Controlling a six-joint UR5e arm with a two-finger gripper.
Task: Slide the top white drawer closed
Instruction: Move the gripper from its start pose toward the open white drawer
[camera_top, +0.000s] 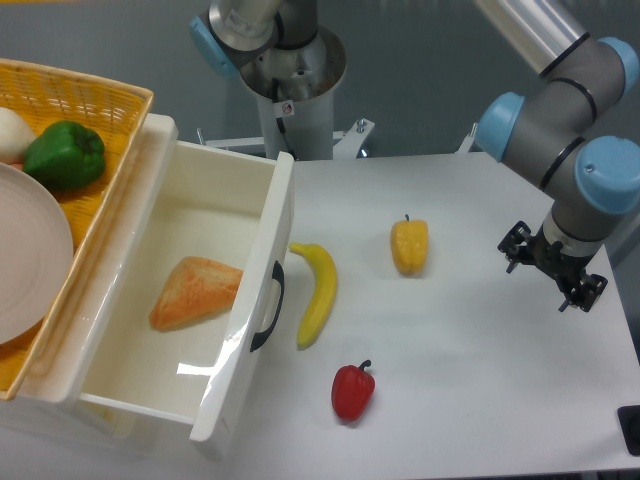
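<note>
The top white drawer (150, 390) stands pulled far out at the left, its front panel facing the table. A black curved handle (268, 306) sits on that panel. Inside the drawer lies a tan slice of bread (195, 291). My gripper (551, 268) hangs over the right side of the table, far from the drawer, pointing down. Its black fingers (515, 245) are spread apart with nothing between them.
A yellow wicker basket (100, 105) rests above the drawer's left side, holding a green pepper (65, 153), a white plate (30, 265) and a white round thing (12, 133). On the table lie a banana (317, 291) close to the handle, a yellow pepper (409, 245) and a red pepper (352, 391).
</note>
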